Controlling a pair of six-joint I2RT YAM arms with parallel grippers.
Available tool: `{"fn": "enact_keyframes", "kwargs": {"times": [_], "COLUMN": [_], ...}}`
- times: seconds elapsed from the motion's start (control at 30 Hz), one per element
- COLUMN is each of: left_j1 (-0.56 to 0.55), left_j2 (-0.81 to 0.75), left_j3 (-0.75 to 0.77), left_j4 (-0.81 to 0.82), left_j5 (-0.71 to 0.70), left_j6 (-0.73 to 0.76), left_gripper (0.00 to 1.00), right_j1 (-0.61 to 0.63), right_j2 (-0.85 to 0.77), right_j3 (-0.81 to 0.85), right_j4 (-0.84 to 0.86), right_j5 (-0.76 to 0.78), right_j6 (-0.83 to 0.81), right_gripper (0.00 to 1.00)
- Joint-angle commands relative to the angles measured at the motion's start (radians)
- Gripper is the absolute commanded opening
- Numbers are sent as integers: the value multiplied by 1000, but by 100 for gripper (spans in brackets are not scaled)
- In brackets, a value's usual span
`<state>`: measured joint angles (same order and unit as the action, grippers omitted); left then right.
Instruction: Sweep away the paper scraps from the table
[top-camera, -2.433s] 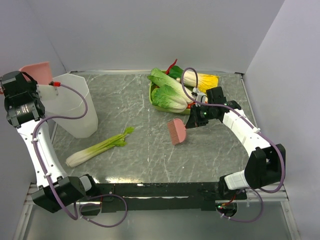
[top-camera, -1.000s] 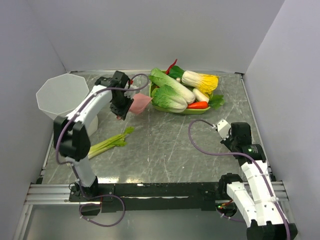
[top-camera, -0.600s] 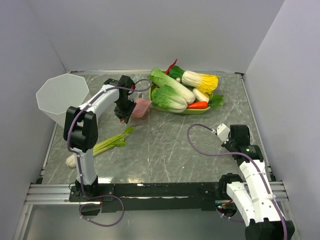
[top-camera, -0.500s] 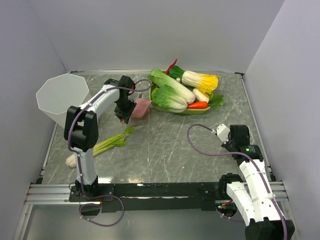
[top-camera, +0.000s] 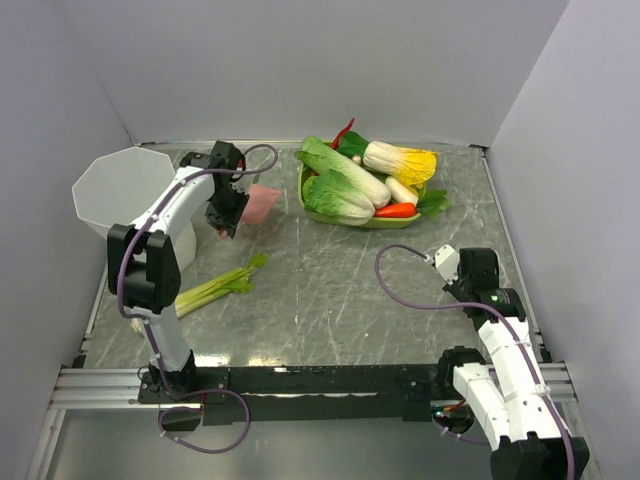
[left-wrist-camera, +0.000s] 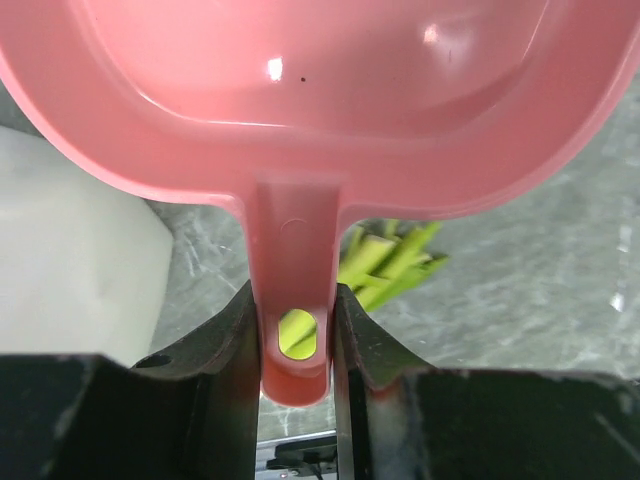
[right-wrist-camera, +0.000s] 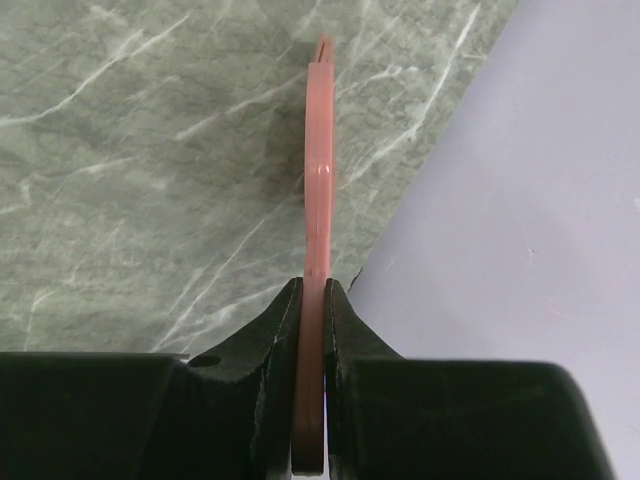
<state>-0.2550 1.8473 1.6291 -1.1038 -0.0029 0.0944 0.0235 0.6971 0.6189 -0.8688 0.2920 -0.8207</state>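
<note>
No paper scraps show in any view. Over the back left of the grey-green table (top-camera: 350, 290), my left gripper (top-camera: 236, 206) is shut on the handle (left-wrist-camera: 297, 340) of a pink dustpan (top-camera: 263, 203). Its scoop (left-wrist-camera: 320, 100) fills the top of the left wrist view and looks empty. My right gripper (top-camera: 472, 268) hangs near the table's right edge. It is shut on a thin pink brush (right-wrist-camera: 318, 180), which the right wrist view shows edge-on between the jaws.
A white bin (top-camera: 125, 195) stands at the back left, just left of the dustpan. A bunch of celery lies on the left part of the table. A green tray (top-camera: 400, 220) piled with vegetables sits at the back centre. The right wall (right-wrist-camera: 520, 200) is close beside the brush.
My left arm has carried the dustpan well to the right, away from the white bin and closer to the vegetable tray. The right arm has moved from near the tray out to the table's right edge.
</note>
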Motion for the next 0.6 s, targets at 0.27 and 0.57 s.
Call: {"fn": "enact_keyframes", "kwargs": {"times": [0.27, 0.57], "left_j1": [3, 7], "left_j2": [208, 199], "left_j3": [100, 28], "left_j4": [12, 19], "left_j5": [-31, 12], "left_j6": [53, 51], "left_gripper": [13, 48], "right_j1": [-5, -5], "right_j2": [71, 85], "right_j3": [7, 38], "right_j4": [67, -134], "right_j5": [-8, -353], "right_j6": [52, 114], "right_gripper": [0, 29]}}
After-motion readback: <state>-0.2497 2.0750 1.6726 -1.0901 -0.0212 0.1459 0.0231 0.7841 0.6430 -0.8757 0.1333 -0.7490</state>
